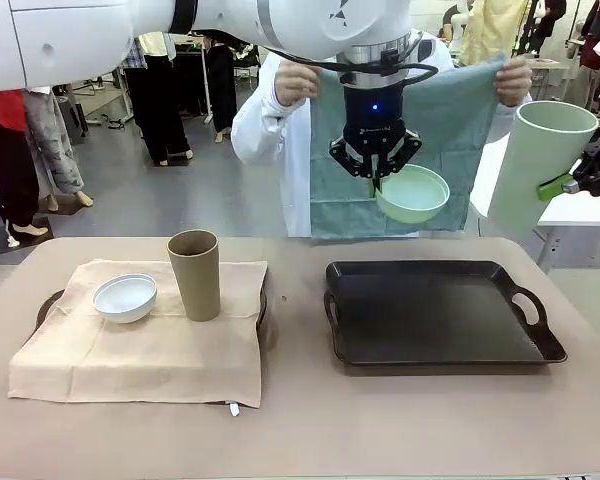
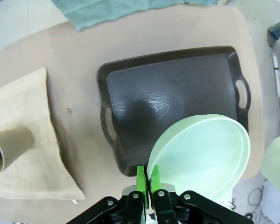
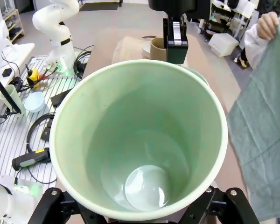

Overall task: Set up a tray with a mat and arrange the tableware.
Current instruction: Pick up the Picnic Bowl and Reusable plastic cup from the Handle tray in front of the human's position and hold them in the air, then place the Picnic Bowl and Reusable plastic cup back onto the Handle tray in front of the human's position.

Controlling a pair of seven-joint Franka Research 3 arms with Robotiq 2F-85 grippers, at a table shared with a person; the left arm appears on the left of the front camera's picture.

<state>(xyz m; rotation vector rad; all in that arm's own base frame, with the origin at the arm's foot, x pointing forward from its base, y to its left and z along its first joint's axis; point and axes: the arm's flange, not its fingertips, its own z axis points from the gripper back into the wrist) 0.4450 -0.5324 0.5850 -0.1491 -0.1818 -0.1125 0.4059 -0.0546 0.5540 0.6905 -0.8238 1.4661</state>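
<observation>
Front view: the left gripper (image 1: 377, 168) pinches the rim of a mint bowl (image 1: 413, 194) above a bare black tray (image 1: 430, 315). At the right edge, the right gripper (image 1: 565, 185) holds a mint cup (image 1: 540, 160) in the air. Behind them a person spreads a teal mat (image 1: 450, 110). A white bowl (image 1: 125, 297) and a brown cup (image 1: 194, 274) stand on a beige cloth (image 1: 130, 350).

Left wrist view: the fingers are clamped tight on the bowl's rim.

Right wrist view: the jaws stand wide around the cup.

The mat likely goes in first, and then both pieces need lowering onto it.
</observation>
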